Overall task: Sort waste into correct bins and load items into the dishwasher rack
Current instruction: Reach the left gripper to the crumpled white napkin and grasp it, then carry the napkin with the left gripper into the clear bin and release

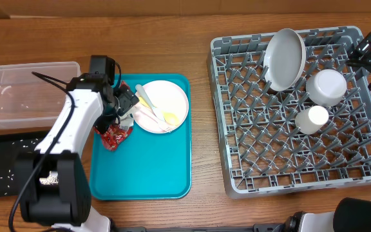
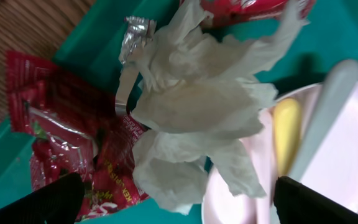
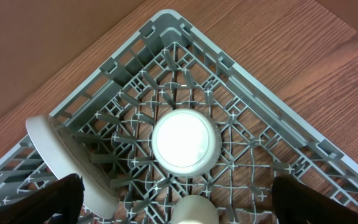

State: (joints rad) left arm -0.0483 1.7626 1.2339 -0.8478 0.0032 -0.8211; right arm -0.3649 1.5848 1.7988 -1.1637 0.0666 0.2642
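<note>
2 pairs of jaws gape empty. Left gripper (image 2: 179, 205) hovers over crumpled paper napkin (image 2: 191, 106) beside red snack wrappers (image 2: 55, 124). Right gripper (image 3: 185, 202) hangs above white bowl (image 3: 185, 140) in dishwasher rack (image 3: 278, 130).

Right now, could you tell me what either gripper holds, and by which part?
Nothing is held: the left gripper is open over the napkin, the right gripper open above the rack.

Both spread wide: left end effector (image 2: 179, 200), right end effector (image 3: 179, 200)
</note>
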